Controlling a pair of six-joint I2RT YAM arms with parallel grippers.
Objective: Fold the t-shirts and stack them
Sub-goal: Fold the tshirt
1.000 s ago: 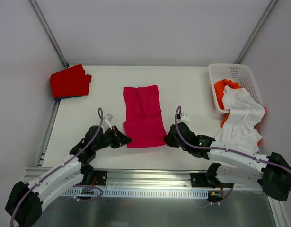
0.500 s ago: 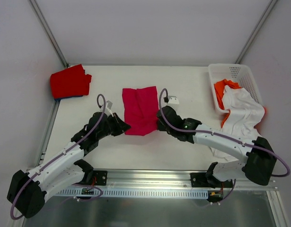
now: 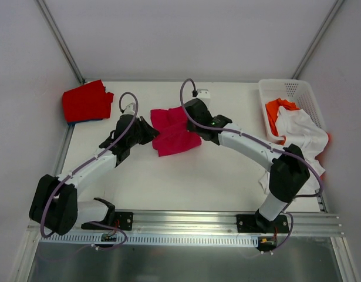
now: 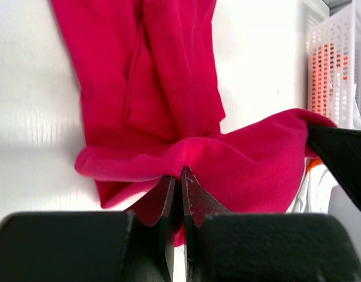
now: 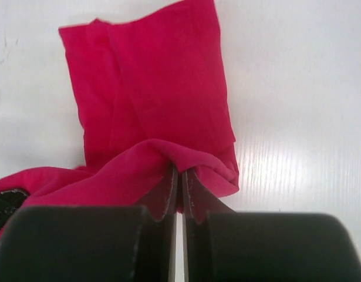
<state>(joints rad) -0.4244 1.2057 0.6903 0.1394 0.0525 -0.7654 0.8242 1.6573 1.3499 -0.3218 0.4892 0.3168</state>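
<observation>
A folded red cloth t-shirt [image 3: 86,101] sat at the far left of the white table [image 3: 227,170], the left gripper [image 4: 180,176] was pinched shut on one side of the crumpled crimson-pink cloth t-shirt [image 3: 175,134] mid-table, and the right gripper [image 5: 179,176] clamped its other side.

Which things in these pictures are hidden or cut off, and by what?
Top view: blue t-shirt, only an edge shows, the red t-shirt covers it.
Top view: orange t-shirt, mostly under the white t-shirt.
Left wrist view: basket, cut by right edge.
Wrist views: gripped edge of crimson t-shirt, inside left claw and right claw.
</observation>
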